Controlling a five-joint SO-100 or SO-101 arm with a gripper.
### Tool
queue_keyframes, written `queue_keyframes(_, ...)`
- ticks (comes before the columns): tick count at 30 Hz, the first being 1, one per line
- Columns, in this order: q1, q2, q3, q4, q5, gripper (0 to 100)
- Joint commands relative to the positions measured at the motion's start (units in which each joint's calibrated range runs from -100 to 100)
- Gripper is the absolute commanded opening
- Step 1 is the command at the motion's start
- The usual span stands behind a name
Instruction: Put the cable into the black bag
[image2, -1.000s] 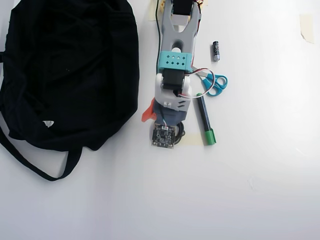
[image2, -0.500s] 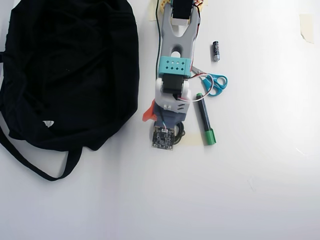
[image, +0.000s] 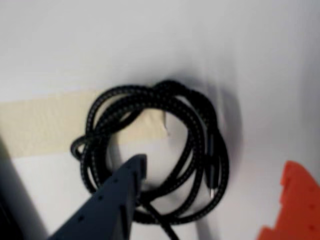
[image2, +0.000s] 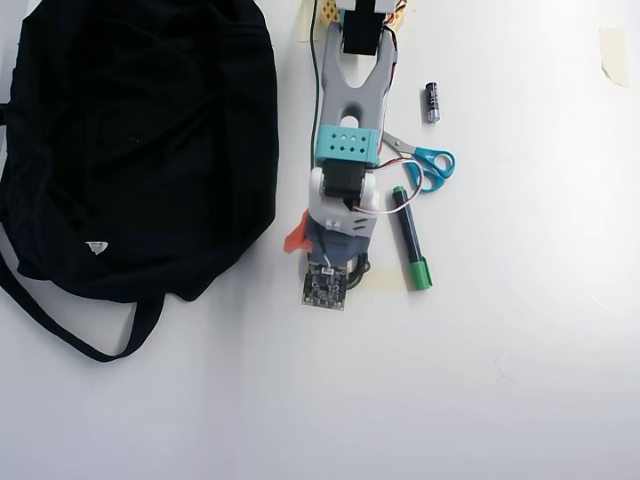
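The cable (image: 150, 150) is a small coil of thin black braided cord lying on the white table, its plug end (image: 211, 175) at the right. My gripper (image: 214, 165) is open just above it: the dark blue finger (image: 120, 195) reaches inside the coil and the orange finger (image: 295, 200) stands outside it to the right. In the overhead view the arm covers nearly all of the cable (image2: 360, 268), and only the orange finger (image2: 297, 235) of the gripper (image2: 322, 252) shows. The black bag (image2: 140, 140) lies to the left, its strap (image2: 70, 330) trailing below.
A strip of beige tape (image: 45, 125) lies under the cable. To the arm's right in the overhead view are a black marker with green cap (image2: 410, 240), blue-handled scissors (image2: 428, 165) and a small battery (image2: 432, 102). Tape (image2: 612, 50) sits at the far right.
The arm has stretched downward in the overhead view, bringing the gripper and its camera board further over the cable. Bag, marker, scissors and battery have not moved.
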Motion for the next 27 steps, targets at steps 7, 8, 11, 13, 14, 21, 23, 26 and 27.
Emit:
queue_keyframes(7,-0.53,1.77,-4.75,-0.26,0.86,35)
queue_keyframes(8,-0.53,1.77,-4.75,-0.26,0.86,35)
queue_keyframes(11,-0.53,1.85,-4.75,-0.26,0.81,35)
queue_keyframes(13,-0.53,1.85,-4.75,-0.26,0.70,35)
queue_keyframes(14,-0.68,1.93,-4.75,-0.26,0.65,35)
queue_keyframes(21,-1.06,3.43,-4.75,-0.35,0.39,35)
queue_keyframes(23,-1.06,3.43,-4.75,-0.35,0.33,35)
queue_keyframes(26,-1.06,3.68,-4.75,-0.35,0.33,34)
queue_keyframes(27,-1.06,3.92,-4.75,-0.35,0.33,34)
